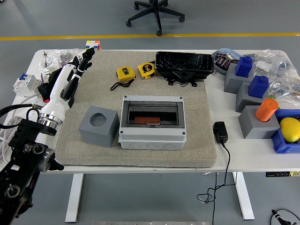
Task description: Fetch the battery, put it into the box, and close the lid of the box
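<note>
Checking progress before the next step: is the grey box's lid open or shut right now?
Cannot tell. The grey box shows a dark window with something reddish-brown inside, possibly through a transparent lid.

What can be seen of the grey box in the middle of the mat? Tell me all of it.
The grey box looks like a plastic enclosure, rectangular, with rounded corners and round marks along its front wall. It lies flat on the beige mat, its top showing a dark window or recess with a reddish-brown piece inside. Nothing touches it; the grey cube stands just left.
</note>
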### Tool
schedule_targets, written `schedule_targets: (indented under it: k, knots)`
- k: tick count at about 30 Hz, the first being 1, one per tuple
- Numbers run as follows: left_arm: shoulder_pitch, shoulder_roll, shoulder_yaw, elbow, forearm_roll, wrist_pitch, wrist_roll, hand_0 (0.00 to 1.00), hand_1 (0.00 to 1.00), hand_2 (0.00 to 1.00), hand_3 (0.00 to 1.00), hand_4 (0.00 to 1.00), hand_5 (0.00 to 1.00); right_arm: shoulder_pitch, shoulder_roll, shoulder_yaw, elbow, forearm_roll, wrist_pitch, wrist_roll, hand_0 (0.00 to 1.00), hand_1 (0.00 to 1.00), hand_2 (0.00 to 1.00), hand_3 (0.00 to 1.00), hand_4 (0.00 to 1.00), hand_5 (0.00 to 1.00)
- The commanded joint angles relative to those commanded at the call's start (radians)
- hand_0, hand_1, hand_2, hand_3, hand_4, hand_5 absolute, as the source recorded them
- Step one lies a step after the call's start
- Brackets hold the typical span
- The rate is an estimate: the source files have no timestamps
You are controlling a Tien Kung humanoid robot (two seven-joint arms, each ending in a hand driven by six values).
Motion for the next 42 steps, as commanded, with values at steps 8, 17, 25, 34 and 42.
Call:
schedule_targets:
  k: [8,17,25,34,42]
  knots:
    - [0.007,-0.001,0.015,-0.006,0.033,0.026,0.005,0.85,0.879,0.844,0.834,0.998,0.998,0.007,0.006,-0.142,0.006,0.125,-0.004,0.011,0.916,0.905,0.872,0.929,0.998,0.998]
    - [-0.001,-0.004,0.017,-0.009,0.045,0.03,0.018,0.822,0.842,0.792,0.784,0.998,0.998,0.002,0.013,-0.141,0.0,0.107,0.008,-0.001,0.912,0.904,0.865,0.917,0.998,0.998]
    - [0.003,-0.003,0.016,-0.013,0.063,0.033,0.027,0.811,0.829,0.781,0.776,0.998,0.998,0.012,-0.001,-0.235,0.003,0.173,0.009,0.0,0.911,0.902,0.861,0.914,0.998,0.998]
    - [0.016,-0.003,0.028,-0.018,0.067,0.043,0.023,0.799,0.811,0.76,0.762,0.998,0.998,0.004,-0.016,-0.326,0.002,0.233,0.008,-0.001,0.91,0.897,0.857,0.909,0.998,0.998]
    - [0.023,-0.005,0.04,-0.019,0.058,0.047,0.021,0.796,0.804,0.757,0.757,0.998,0.998,0.002,-0.036,-0.375,0.005,0.26,0.009,-0.003,0.908,0.894,0.856,0.903,0.998,0.998]
